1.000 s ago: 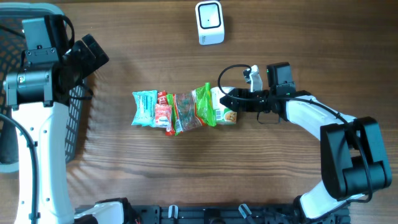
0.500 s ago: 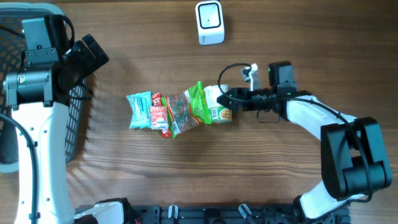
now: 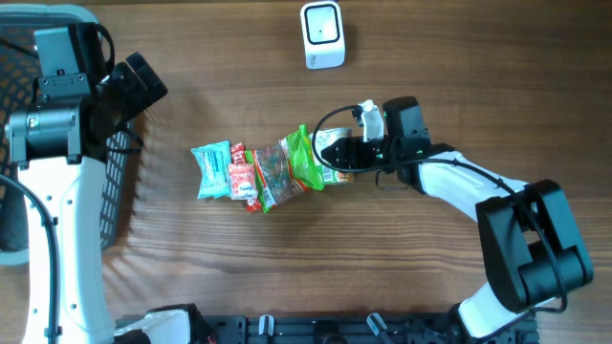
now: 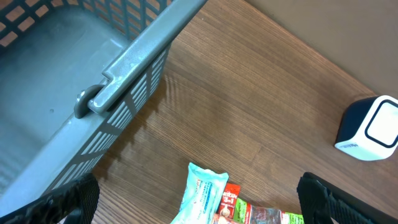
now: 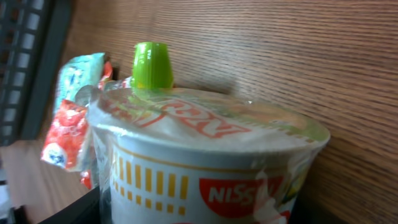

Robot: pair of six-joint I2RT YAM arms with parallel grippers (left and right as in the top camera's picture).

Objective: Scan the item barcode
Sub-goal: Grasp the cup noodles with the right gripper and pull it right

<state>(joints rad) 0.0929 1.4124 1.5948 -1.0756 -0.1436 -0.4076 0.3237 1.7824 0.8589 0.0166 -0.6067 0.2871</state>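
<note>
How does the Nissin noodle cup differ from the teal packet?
The noodle cup is a white tub with red print, wrapped in clear film; the teal packet is a flat pouch. The noodle cup sits at the right gripper; the teal packet lies untouched at the row's far end. Both rest on the table.

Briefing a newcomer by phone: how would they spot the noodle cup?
On the table, a row of snack packets lies at centre. The Nissin noodle cup sits at its right end, by the right pincer: the only white tub among wrappers.
</note>
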